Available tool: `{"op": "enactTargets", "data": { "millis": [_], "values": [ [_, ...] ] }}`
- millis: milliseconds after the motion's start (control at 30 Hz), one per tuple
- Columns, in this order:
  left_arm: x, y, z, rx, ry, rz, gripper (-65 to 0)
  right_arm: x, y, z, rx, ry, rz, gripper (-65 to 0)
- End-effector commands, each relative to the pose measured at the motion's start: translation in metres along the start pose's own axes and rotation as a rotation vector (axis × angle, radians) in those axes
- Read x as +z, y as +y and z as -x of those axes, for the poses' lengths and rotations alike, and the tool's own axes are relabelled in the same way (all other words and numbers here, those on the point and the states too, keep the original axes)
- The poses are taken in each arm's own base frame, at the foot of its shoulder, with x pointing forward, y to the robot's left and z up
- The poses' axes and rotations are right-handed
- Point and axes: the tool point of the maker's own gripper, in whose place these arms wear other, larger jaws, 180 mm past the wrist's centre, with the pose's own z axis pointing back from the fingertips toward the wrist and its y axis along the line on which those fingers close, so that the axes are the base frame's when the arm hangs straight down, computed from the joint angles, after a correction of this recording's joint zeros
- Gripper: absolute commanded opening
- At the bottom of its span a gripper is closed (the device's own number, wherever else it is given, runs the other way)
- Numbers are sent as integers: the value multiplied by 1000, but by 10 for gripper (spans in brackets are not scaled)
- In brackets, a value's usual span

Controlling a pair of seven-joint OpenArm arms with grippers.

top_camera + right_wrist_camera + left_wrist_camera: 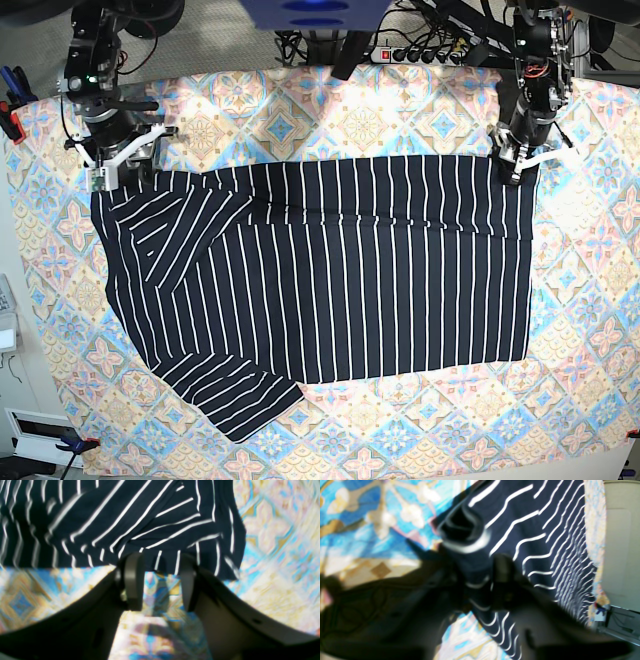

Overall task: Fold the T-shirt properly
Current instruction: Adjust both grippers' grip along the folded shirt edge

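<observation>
We see the dark navy soft-cloth T-shirt with thin white pinstripes (340,270) spread mostly flat on the tabletop, over the pastel blue-orange-pink tile-patterned tablecloth (590,330). One sleeve is folded in across the body at the left, another sticks out near-left.

Left tool (480,585) sits at the shirt's far-right corner. In the left wrist view it's blurred, but cloth bunches between its dark fingers (503,572), so it's closing on the T-shirt edge.

Right tool (160,580) sits at the far-left corner. Its fingers (133,580) are spread apart, tablecloth showing in the gap, with the shirt hem just at the tips; not clamped on it.

Both arms stand at the far edge, well apart.
</observation>
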Motion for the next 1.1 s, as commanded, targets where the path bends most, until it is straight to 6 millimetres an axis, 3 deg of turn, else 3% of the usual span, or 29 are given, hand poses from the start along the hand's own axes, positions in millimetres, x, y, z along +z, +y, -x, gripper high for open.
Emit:
{"op": "enactTargets", "data": {
  "millis": [0,67,233,600,1067],
  "values": [
    [1,-5,-6,-11,-12,18,-581,2,-12,-6,-36,-30,15,-400],
    [2,-3,-5,-11,-10,13,-650,1,-19,4,-138,-25,9,-399],
    [2,-2,2,-12,29,11,-650,-12,-33,11,-336,-43,-4,-399],
    [2,-3,1,-15,33,12,-650,-38,-41,30,-557,-9,-25,-398],
    [2,-3,1,-14,32,12,-650,-72,-48,17,-648,-21,-25,-398]
  ]
}}
